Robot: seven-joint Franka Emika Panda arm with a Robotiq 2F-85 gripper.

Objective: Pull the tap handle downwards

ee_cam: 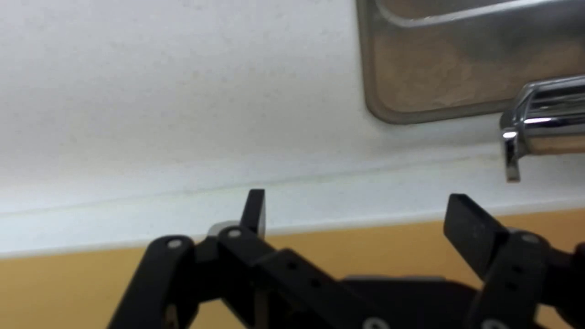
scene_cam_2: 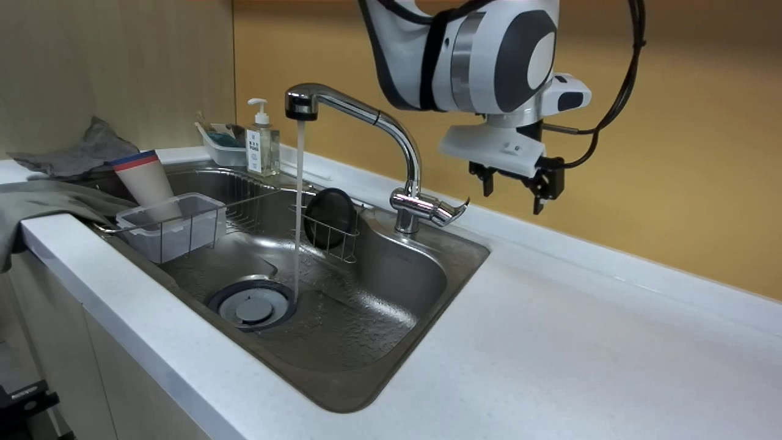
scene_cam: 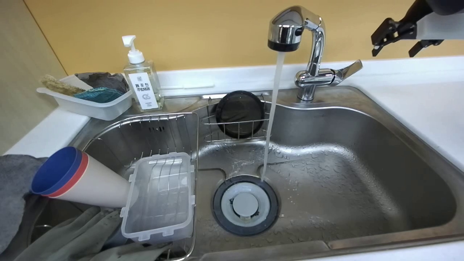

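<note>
The tap handle point(scene_cam: 351, 69) is a short, flat chrome lever on the side of the chrome faucet point(scene_cam: 316, 50). It points sideways and tilts upward; it also shows in an exterior view point(scene_cam_2: 455, 211) and at the right of the wrist view point(ee_cam: 512, 155). Water runs from the spray head point(scene_cam: 286, 30) into the sink. My gripper point(scene_cam: 394, 53) is open and empty, with its fingers pointing down. It hangs above and to the side of the handle, apart from it, as an exterior view also shows point(scene_cam_2: 513, 198). In the wrist view, nothing is between the fingers point(ee_cam: 356, 201).
The yellow wall point(scene_cam_2: 672, 183) and white backsplash ledge point(scene_cam_2: 580, 238) are close behind the gripper. The steel sink point(scene_cam: 362, 181) holds a wire rack with a clear plastic box point(scene_cam: 159, 195) and stacked cups point(scene_cam: 90, 181). A soap bottle point(scene_cam: 145, 85) stands at the back.
</note>
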